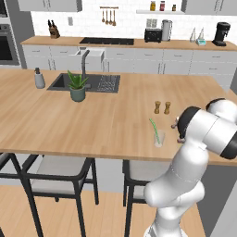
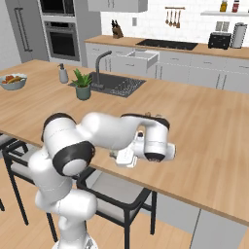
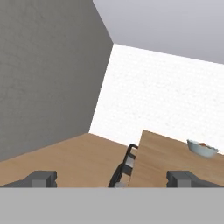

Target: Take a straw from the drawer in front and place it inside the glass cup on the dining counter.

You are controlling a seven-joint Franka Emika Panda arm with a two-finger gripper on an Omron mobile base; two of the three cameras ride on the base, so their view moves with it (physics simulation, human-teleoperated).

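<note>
Already the straw (image 1: pixel 154 131) stands in the glass cup (image 1: pixel 159 139) on the tabletop (image 1: pixel 92 120), leaning toward 11 o'clock. The tool (image 3: pixel 112 178), jaws spread and empty, sits at the cup's 3 o'clock, so retreating looks like the remaining move.

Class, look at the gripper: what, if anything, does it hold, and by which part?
Nothing. The gripper is open with nothing between its fingertips; the straw stands in the glass cup.
</note>
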